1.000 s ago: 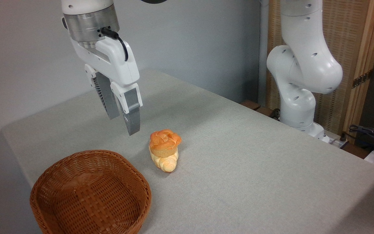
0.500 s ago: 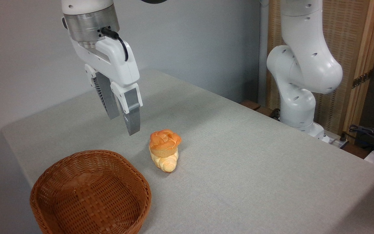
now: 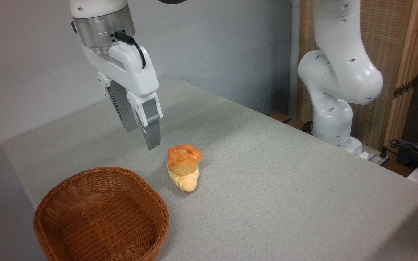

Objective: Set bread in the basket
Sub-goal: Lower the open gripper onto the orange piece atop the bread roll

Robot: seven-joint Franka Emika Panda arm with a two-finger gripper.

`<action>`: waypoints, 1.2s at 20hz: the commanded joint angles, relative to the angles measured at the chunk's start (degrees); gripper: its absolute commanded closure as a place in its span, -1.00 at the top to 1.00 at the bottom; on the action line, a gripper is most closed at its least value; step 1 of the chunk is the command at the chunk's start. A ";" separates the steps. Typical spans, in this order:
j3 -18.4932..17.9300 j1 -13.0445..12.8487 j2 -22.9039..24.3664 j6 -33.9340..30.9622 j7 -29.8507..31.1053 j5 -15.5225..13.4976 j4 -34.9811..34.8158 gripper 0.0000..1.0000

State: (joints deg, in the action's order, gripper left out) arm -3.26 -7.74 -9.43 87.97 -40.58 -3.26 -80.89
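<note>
The bread (image 3: 184,158), a small orange-brown bun with a knotted top, rests on top of a pale yellow croissant-shaped roll (image 3: 186,182) near the middle of the grey table. My gripper (image 3: 143,139) hangs above the table just left of the bun and slightly above it, pointing down. It is open, with nothing between its grey fingers (image 3: 153,136). The brown wicker basket (image 3: 128,174) stands at the front left of the table, below and left of the gripper, and it holds nothing.
The arm's white base (image 3: 334,119) stands off the table's far right edge. Cables and dark gear (image 3: 417,154) lie at the far right. The table's left edge (image 3: 9,152) runs close behind the basket.
My gripper has shifted slightly to the right, closer to the bun. The bun, the roll and the basket have not moved.
</note>
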 commanded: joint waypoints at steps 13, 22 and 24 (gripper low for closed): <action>-0.96 -0.52 -1.38 -2.98 -1.78 -0.26 0.82 1.00; 3.43 -1.05 6.26 7.38 -2.57 -0.26 -16.83 1.00; 3.70 -1.22 8.19 8.35 -2.75 -0.17 -20.95 1.00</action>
State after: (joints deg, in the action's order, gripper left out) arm -0.04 -8.78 -6.51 93.29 -42.33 -3.25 -93.55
